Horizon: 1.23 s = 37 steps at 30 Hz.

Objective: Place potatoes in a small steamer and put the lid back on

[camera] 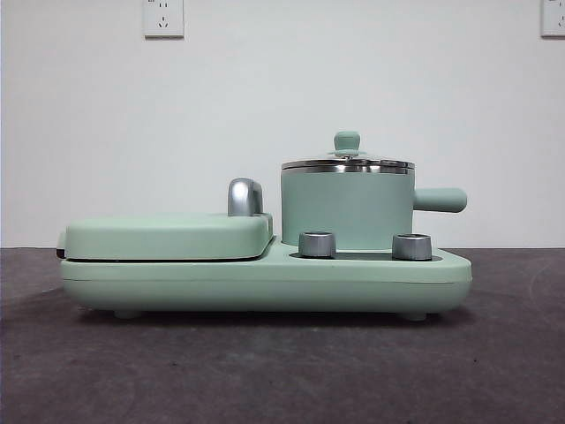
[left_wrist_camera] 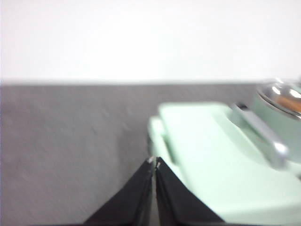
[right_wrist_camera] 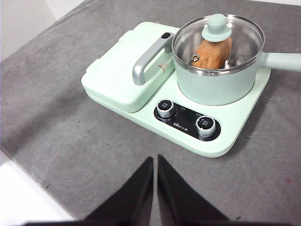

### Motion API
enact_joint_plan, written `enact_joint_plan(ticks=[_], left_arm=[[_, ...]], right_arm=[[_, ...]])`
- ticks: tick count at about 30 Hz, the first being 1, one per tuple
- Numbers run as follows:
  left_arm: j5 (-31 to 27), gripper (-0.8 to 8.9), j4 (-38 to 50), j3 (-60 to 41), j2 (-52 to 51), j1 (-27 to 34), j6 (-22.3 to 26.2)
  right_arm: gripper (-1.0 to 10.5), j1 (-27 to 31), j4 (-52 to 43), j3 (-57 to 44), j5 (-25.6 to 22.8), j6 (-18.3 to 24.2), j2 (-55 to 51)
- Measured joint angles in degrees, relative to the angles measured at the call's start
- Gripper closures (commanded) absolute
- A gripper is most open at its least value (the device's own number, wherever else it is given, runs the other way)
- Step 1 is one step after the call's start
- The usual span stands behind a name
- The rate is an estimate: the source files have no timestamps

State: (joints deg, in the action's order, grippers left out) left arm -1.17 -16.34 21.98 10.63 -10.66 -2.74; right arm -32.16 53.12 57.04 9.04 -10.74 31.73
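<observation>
The small steamer (camera: 346, 210) (right_wrist_camera: 214, 80), a mint-green pot with a side handle, stands on the right half of the cooker base (camera: 265, 278). Its glass lid (right_wrist_camera: 217, 40) (camera: 347, 162) with a green knob sits on the rim. Through the glass a brown-orange potato (right_wrist_camera: 212, 52) lies inside the pot. My right gripper (right_wrist_camera: 154, 159) is shut and empty, high above the grey table in front of the cooker. My left gripper (left_wrist_camera: 154, 161) is shut and empty, beside the griddle end of the cooker; the steamer's rim (left_wrist_camera: 282, 96) shows at the edge.
The flat griddle cover (camera: 168, 235) (right_wrist_camera: 124, 70) with a chrome handle (camera: 244, 196) (right_wrist_camera: 148, 59) fills the cooker's left half. Two knobs (right_wrist_camera: 166, 107) (right_wrist_camera: 205, 125) sit on the front panel. A white wall with sockets (camera: 163, 18) stands behind.
</observation>
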Motion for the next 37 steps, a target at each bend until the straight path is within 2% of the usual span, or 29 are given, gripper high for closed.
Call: enact_joint_plan(ticks=[3, 9, 16, 34, 37], left_arm=[[0.0, 8.04, 2.78, -7.8, -4.07, 2.89, 3.41], [0.0, 8.04, 1.75, -18.25, -10.21, 6.19, 4.44], [0.0, 8.04, 5.92, -20.09, -10.38, 7.43, 2.62], [0.0, 8.04, 5.9, -20.09, -10.38, 7.43, 2.05], [0.0, 8.04, 5.9, -20.09, -10.38, 7.43, 2.05]], right_arm=[[9.4, 0.0, 0.0, 0.0, -0.02, 0.0, 0.0], [9.4, 0.0, 0.0, 0.0, 0.0, 0.0, 0.0], [9.4, 0.0, -0.02, 0.0, 0.0, 0.02, 0.0], [9.4, 0.07, -1.42, -0.74, -0.26, 0.02, -0.63], [9.4, 4.0, -6.03, -4.74, -1.57, 0.61, -3.67]])
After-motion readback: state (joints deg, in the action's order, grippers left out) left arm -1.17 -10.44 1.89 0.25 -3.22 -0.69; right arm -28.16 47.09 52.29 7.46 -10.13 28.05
